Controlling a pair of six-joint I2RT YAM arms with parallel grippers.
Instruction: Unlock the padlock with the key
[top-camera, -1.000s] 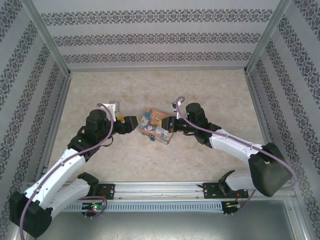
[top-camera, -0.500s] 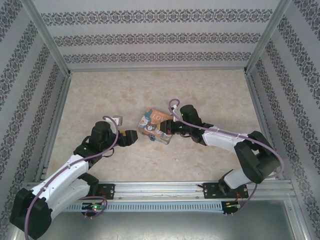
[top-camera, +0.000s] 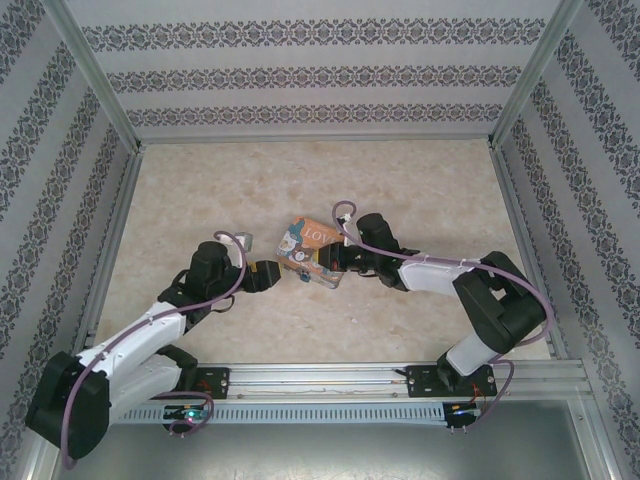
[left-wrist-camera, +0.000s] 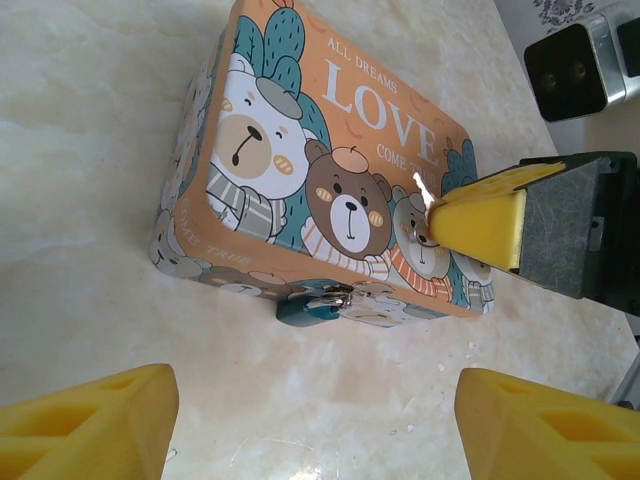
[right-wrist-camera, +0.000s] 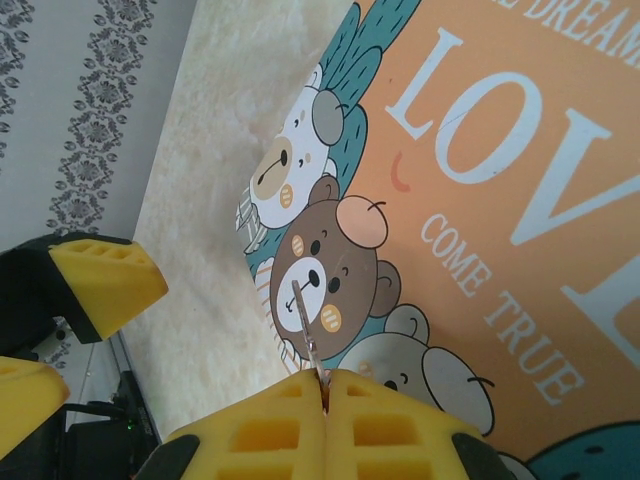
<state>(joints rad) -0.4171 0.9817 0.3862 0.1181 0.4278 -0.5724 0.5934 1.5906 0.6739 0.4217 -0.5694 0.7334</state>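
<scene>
An orange-and-teal "LOVE" tin (top-camera: 312, 248) lies mid-table. The tiny bluish padlock (left-wrist-camera: 312, 306) hangs at the tin's (left-wrist-camera: 340, 170) near side wall, resting on the table; it is a small dark spot (top-camera: 300, 277) in the top view. My left gripper (left-wrist-camera: 315, 430) is open, its yellow pads spread wide just short of the padlock, nothing between them. My right gripper (right-wrist-camera: 325, 382) is shut on the key (right-wrist-camera: 304, 325), whose thin blade sticks out over the tin lid (right-wrist-camera: 500, 200). From the left wrist, the right gripper (left-wrist-camera: 485, 215) hovers over the lid's right end.
Patterned walls and metal posts (top-camera: 110, 110) enclose the table on three sides. A metal rail (top-camera: 320, 378) with both arm bases runs along the near edge. Bare marble-look tabletop (top-camera: 330, 180) stretches behind the tin and on both sides.
The left gripper has come down by the tin's left end and its jaws have narrowed a little. The right arm's elbow folded inward; its gripper stayed over the tin.
</scene>
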